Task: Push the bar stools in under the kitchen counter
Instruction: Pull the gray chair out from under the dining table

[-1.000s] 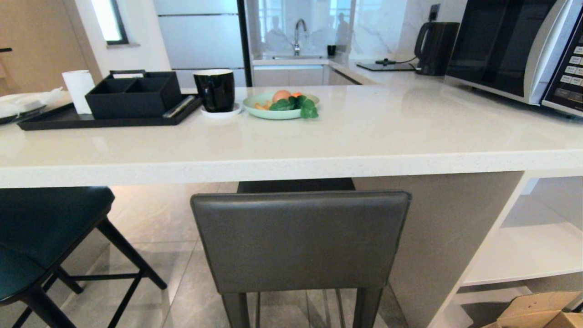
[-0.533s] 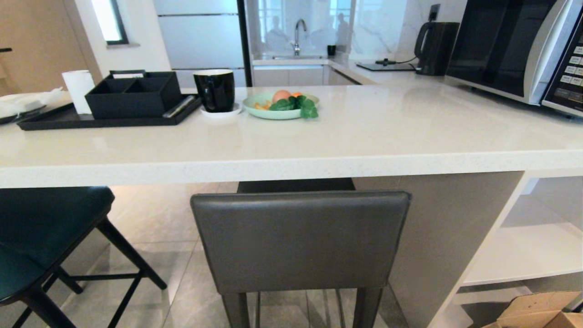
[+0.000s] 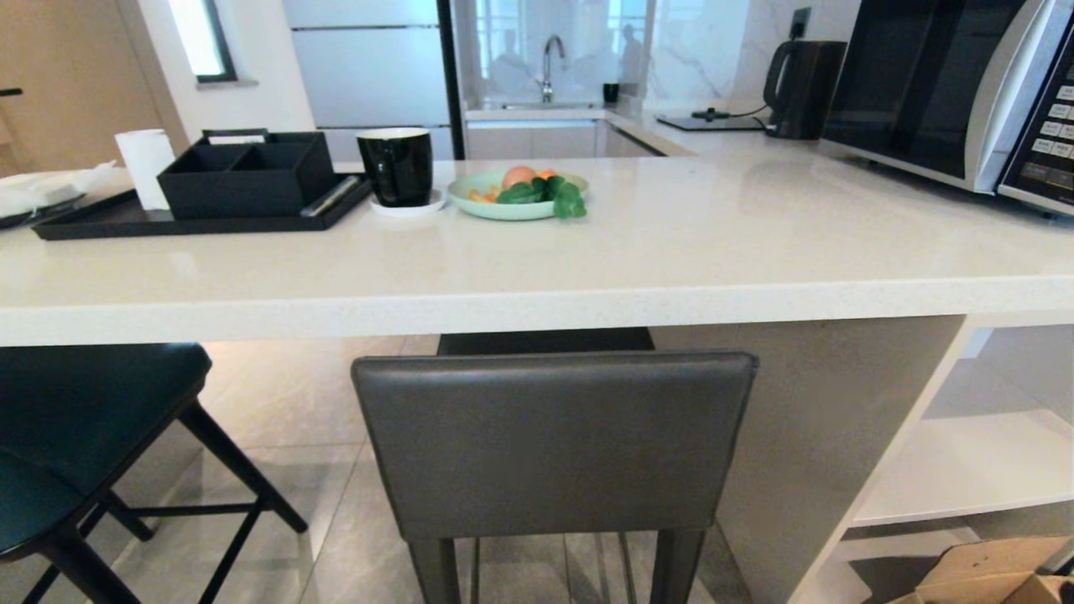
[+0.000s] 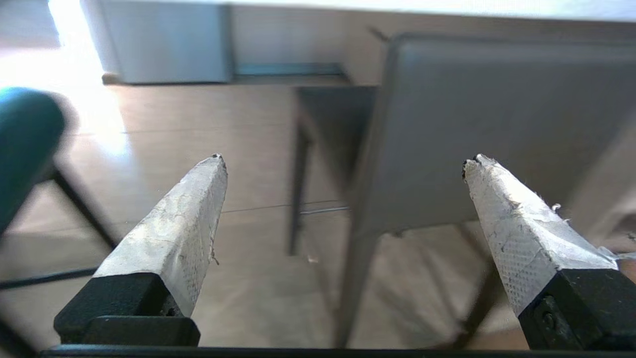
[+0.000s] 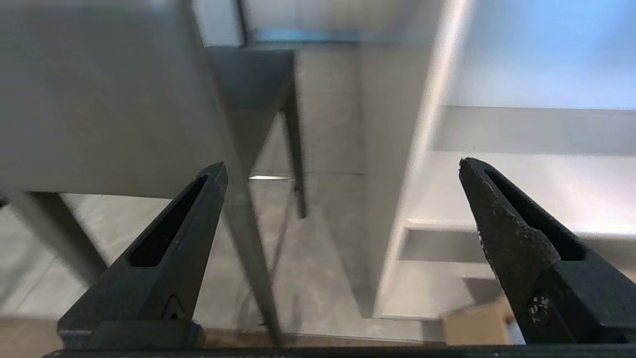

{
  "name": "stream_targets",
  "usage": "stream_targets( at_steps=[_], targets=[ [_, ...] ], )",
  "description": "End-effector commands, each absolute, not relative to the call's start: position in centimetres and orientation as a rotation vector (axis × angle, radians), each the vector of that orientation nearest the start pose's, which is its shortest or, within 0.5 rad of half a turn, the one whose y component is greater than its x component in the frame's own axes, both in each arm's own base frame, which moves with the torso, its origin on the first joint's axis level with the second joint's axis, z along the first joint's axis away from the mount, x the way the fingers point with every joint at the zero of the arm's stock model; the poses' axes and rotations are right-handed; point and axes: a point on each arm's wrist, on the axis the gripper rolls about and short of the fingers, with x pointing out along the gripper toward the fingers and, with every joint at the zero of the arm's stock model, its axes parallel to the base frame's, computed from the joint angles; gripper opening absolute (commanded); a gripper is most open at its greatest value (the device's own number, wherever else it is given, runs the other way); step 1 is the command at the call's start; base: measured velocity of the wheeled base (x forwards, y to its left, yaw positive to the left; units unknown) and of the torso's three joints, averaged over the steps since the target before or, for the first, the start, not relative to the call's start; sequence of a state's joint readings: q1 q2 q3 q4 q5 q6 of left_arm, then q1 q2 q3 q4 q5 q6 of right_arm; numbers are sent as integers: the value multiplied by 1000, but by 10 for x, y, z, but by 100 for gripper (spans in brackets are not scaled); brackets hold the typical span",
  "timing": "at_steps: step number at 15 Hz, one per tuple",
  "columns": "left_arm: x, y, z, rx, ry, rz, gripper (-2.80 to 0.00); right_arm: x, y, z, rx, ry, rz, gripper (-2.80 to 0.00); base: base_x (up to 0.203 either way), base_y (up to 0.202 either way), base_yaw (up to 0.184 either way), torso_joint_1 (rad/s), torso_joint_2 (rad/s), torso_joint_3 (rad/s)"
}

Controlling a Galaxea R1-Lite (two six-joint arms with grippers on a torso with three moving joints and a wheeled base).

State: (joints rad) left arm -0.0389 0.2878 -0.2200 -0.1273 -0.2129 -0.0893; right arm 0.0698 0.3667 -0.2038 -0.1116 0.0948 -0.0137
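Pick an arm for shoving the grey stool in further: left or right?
Toss-up, slight lean left. Both end effectors are open and short of the grey stool. The left end effector faces the backrest's left edge; the right end effector points mostly past its right edge toward the counter side panel.

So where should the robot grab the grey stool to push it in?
Probably the grey stool's flat square backrest, from the near side facing the robot. Its broad back faces the robot, with the seat already partly under the kitchen counter. The open left gripper and right gripper could take its two side edges.
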Motion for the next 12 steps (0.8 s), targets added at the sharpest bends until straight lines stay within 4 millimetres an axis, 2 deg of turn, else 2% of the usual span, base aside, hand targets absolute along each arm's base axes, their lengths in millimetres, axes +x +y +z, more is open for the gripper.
stream_targets(
  at_steps=[1, 3, 6, 9, 12],
  targets=[
    [30, -8, 168, -109, 46, -352, 0, 47, 8, 157, -11, 151, 245, 0, 0, 0, 0, 0, 0, 0],
    [45, -13, 171, -122, 72, -505, 0, 65, 15, 160, -3, 155, 388, 0, 0, 0, 0, 0, 0, 0],
    [60, -20, 150, -164, 240, -701, 0, 75, 22, 149, 13, 229, 596, 0, 0, 0, 0, 0, 0, 0],
    [89, -25, 140, -192, 334, -759, 0, 91, 26, 142, 17, 305, 666, 0, 0, 0, 0, 0, 0, 0],
    [125, -29, 138, -188, 301, -770, 0, 117, 32, 136, -1, 293, 707, 0, 0, 0, 0, 0, 0, 0]
  ],
)
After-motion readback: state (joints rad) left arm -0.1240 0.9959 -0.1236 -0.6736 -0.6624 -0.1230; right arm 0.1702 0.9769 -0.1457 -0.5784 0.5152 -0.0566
